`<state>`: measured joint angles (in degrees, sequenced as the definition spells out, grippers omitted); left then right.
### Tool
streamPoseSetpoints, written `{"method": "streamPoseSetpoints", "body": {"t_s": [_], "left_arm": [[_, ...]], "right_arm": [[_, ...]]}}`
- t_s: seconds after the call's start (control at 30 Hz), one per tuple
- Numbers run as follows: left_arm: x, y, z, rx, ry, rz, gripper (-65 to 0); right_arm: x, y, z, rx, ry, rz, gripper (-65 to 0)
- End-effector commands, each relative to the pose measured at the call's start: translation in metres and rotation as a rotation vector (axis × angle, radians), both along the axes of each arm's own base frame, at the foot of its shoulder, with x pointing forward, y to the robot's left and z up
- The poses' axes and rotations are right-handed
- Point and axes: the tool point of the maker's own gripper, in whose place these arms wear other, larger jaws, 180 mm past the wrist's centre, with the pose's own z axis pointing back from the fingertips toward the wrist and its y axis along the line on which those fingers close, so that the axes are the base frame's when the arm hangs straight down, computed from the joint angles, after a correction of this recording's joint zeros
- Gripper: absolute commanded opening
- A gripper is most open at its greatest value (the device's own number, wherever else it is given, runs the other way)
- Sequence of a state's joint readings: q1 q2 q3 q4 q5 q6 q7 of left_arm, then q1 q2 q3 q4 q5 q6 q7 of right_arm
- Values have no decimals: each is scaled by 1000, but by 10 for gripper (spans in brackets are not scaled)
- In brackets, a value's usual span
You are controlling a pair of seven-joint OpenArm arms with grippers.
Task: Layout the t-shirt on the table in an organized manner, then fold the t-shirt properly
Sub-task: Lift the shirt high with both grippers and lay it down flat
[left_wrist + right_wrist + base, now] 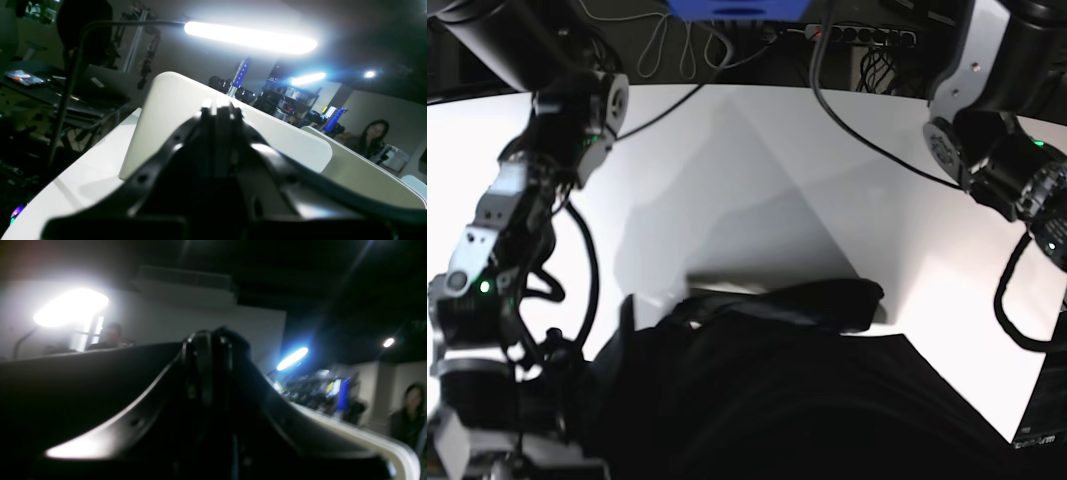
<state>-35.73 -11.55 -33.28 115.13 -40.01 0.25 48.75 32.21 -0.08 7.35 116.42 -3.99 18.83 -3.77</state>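
The black t-shirt point(777, 400) lies bunched at the near edge of the white table point(757, 170), with a rolled fold along its far side. It rises towards my right arm. In the right wrist view my right gripper point(208, 335) is shut, and dark t-shirt cloth point(83, 380) spreads leftward from its tips, apparently pinched. My left gripper point(218, 103) is shut with t-shirt cloth apparently between its fingers, raised above the table point(83, 173). The left arm point(997, 150) leaves the base view at the right, so its gripper is hidden there.
A power strip and cables point(867, 35) hang behind the table's far edge. White upright panels point(173, 110) stand in front of the left gripper. A lamp bar point(250, 36) glares overhead. A person point(373, 133) sits beyond, and a desk with a laptop point(93, 86) stands left.
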Motion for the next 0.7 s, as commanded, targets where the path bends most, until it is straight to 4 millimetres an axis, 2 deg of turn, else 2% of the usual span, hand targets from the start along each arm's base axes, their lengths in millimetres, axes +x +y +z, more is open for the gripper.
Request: {"method": "streamPoseSetpoints", "body": {"t_s": [0.0,0.13,0.33,0.47,0.57,0.67], "left_arm": [[-7,1,18,5,-62,4,-647],[-7,0,16,2,-58,2,-647],[-3,0,-20,-3,34,-8,-647],[0,1,-47,-6,106,-4,-647],[2,2,-56,-12,130,-2,-647],[10,8,-69,-7,177,34,-647]], "right_arm": [[-14,0,24,-7,-96,-4,-650],[-14,0,24,-11,-98,-10,-650],[-11,5,-32,1,1,22,-650],[-9,11,-57,18,61,45,-650],[7,10,-77,28,129,49,-650],[36,9,-101,43,216,57,-650]]}}
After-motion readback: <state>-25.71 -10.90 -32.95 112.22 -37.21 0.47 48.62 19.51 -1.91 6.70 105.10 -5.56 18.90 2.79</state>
